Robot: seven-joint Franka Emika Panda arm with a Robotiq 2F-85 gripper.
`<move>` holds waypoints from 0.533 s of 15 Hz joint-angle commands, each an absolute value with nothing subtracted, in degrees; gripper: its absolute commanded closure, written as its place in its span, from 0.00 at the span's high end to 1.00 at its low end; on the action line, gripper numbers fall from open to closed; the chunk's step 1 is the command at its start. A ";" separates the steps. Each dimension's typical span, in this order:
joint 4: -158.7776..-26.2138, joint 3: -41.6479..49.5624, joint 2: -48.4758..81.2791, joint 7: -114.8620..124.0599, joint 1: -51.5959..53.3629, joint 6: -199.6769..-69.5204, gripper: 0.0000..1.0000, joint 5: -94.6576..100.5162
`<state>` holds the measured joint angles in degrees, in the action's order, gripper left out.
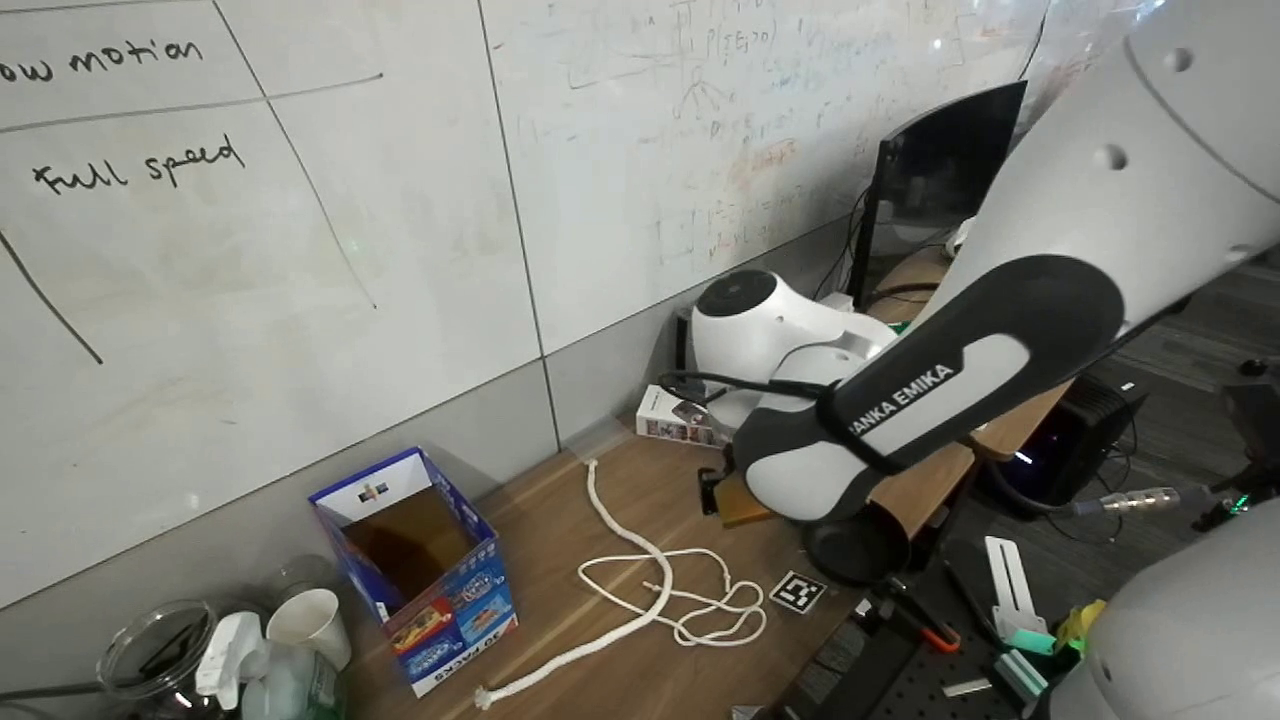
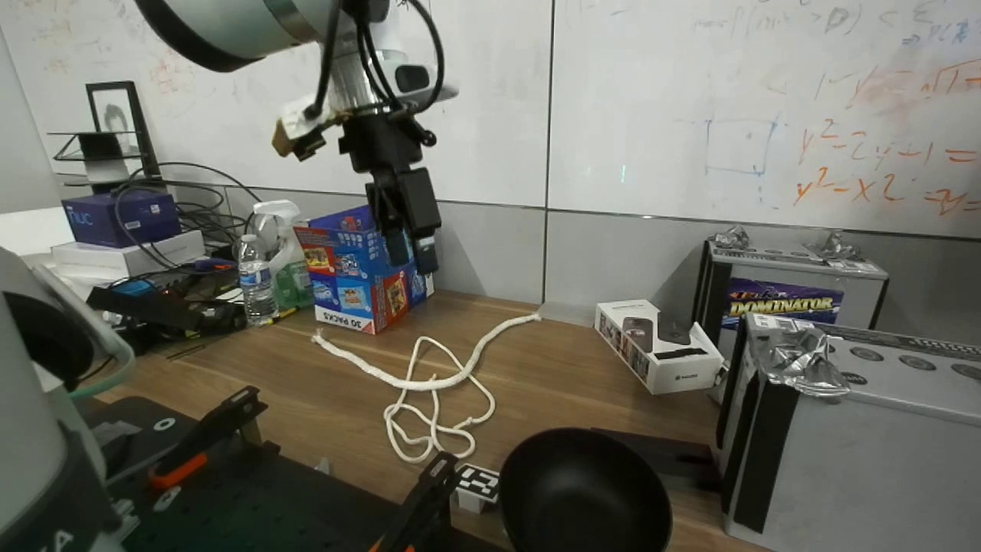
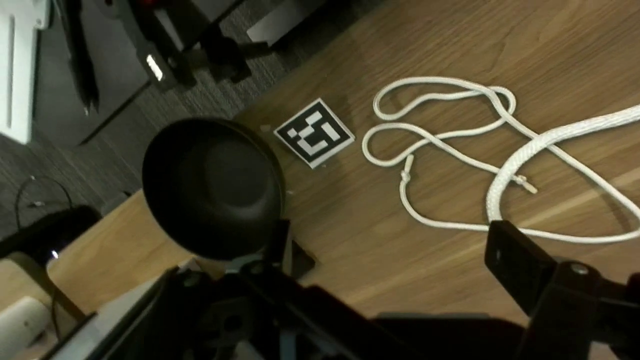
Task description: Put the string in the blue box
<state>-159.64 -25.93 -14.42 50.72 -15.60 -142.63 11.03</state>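
1. Hanging well above the table (image 2: 567, 383), the gripper (image 2: 411, 259) points downward and is released: in the wrist view its fingers (image 3: 517, 262) stand wide apart, with the table showing between them.
2. The string (image 3: 455, 226) lies loose on the table, outside the blue box (image 1: 460, 615), in several loops and curls; two knotted ends show in the wrist view.
3. A thicker white rope (image 3: 575, 130) crosses over the string; one of its ends rests near the blue box, the other near the wall (image 2: 490, 245).
4. The blue box stands upright beside the wall, its top open and its brown inside visible in an exterior view; printing on one side reads "30 PACKS". In an exterior view the gripper overlaps part of it along the line of sight.
5. A black bowl (image 2: 586, 506) sits near the table's edge, just beside a black-and-white tag (image 3: 314, 132); the string lies on the tag's other side.
6. A spray bottle (image 2: 293, 280) stands just beside the blue box in an exterior view, and a paper cup (image 1: 310, 625) stands near it too.
7. A white carton (image 2: 690, 374) rests toward the wall, near two grey device boxes (image 2: 858, 460).
8. The white arm (image 1: 1100, 220) reaches in over the table, and handwriting marks the whiteboard (image 1: 400, 200) behind.
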 commanded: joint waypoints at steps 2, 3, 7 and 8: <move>-159.62 -36.34 -4.54 70.57 -22.79 -145.48 1.00 12.21; -159.59 -37.69 -2.11 74.89 -23.79 -146.28 1.00 12.64; -159.57 -26.54 8.21 91.11 -12.41 -155.91 1.00 19.46; -159.56 -33.14 10.43 95.72 -19.84 -159.07 1.00 23.96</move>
